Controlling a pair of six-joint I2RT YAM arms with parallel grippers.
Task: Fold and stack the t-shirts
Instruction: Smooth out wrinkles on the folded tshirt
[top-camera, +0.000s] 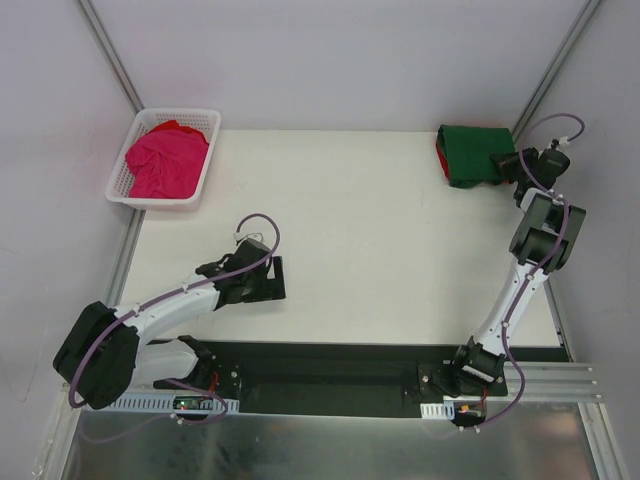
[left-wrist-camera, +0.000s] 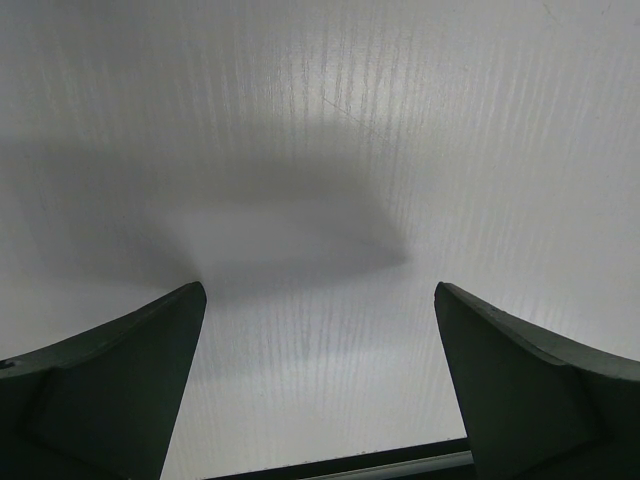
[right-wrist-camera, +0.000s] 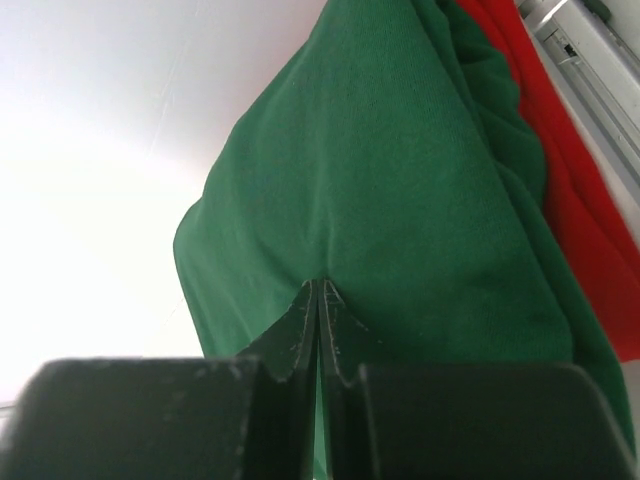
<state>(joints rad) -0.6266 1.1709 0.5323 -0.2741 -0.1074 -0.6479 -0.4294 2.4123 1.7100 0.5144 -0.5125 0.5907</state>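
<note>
The dark green t-shirt (top-camera: 470, 150) lies folded at the table's far right corner, on top of the red t-shirt (top-camera: 441, 152), whose edge shows along its left side. My right gripper (top-camera: 506, 161) is at the green t-shirt's right edge. In the right wrist view the right gripper (right-wrist-camera: 320, 284) is shut, with green t-shirt (right-wrist-camera: 400, 170) cloth puckered at its tips and the red t-shirt (right-wrist-camera: 575, 190) beyond. The pink t-shirt (top-camera: 165, 162) sits crumpled in the basket. My left gripper (top-camera: 266, 279) hangs open and empty over bare table (left-wrist-camera: 320, 290).
The white lattice basket (top-camera: 150, 203) stands at the far left corner, on the white table (top-camera: 350, 230). Metal frame posts rise at both far corners. A black base plate (top-camera: 330, 375) runs along the near edge between the arm mounts.
</note>
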